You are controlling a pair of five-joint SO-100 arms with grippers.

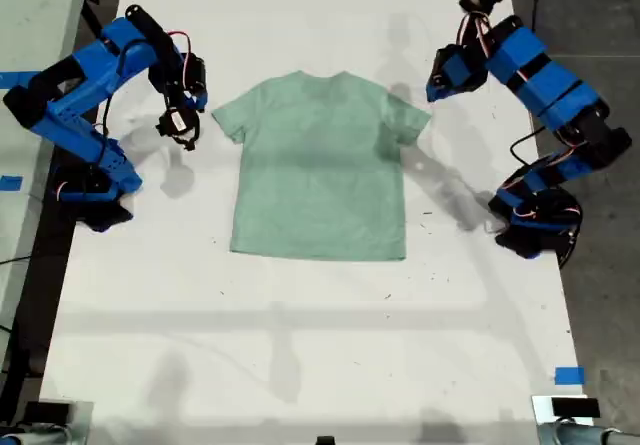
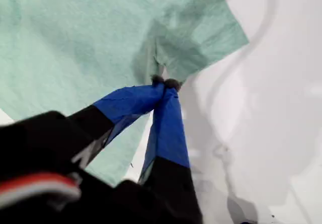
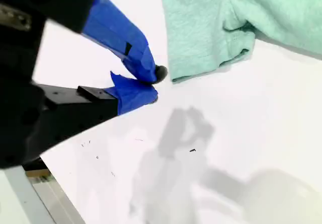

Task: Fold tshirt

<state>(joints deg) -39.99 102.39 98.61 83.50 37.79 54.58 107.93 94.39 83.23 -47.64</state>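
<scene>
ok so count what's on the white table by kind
t-shirt: 1
robot arms: 2, one at the exterior view's left, one at its right
blue tape marks: 1
total: 4

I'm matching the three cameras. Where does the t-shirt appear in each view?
Exterior view: the pale mint-green, short-sleeved t-shirt lies flat, centre of the white table.
First wrist view: fills the upper area, sleeve near the jaws.
Second wrist view: sleeve and part of the body.
Shared landmark: the white table.
</scene>
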